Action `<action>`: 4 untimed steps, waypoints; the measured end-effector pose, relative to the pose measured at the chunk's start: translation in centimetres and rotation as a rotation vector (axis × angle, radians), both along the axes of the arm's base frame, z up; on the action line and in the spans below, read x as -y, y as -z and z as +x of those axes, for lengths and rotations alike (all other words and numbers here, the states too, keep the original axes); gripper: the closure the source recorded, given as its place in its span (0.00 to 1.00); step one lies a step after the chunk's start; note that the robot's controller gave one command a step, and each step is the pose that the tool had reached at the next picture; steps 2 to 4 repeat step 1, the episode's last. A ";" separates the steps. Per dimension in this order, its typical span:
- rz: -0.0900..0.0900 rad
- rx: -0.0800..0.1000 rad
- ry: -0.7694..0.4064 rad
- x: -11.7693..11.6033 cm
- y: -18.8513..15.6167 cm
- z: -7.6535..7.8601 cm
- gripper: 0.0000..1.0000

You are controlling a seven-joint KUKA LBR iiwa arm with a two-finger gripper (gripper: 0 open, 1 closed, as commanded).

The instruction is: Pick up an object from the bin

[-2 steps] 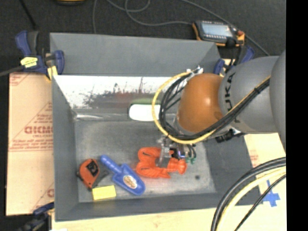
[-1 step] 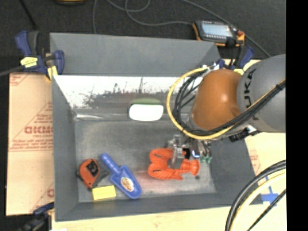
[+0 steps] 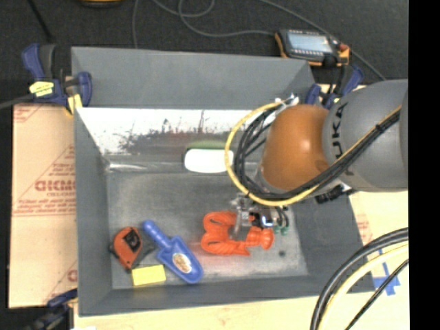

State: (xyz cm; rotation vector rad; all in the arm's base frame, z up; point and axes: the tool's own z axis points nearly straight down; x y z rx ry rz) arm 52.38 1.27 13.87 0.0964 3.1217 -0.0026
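1. The gripper (image 3: 243, 220) hangs low at the orange plastic toy (image 3: 221, 243) in the grey bin (image 3: 158, 198); open or closed, I cannot tell
2. Best grasp is probably around the toy's middle, then a lift straight up
3. Flat floor; blue scoop (image 3: 172, 254), yellow block (image 3: 148, 275) and tape measure (image 3: 126, 245) lie well left of the toy

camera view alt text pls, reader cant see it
The arm's gripper hangs right over an orange plastic thing in the grey bin. A blue tool, yellow block and orange-black tape measure lie lower left, a white oblong by the far wall.
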 end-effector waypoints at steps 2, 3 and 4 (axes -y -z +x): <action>0.002 -0.010 -0.011 -1.0 1.7 -0.2 1.00; 0.002 -0.010 -0.011 -1.0 1.7 -0.2 1.00; 0.002 -0.010 -0.011 -1.0 1.7 -0.2 1.00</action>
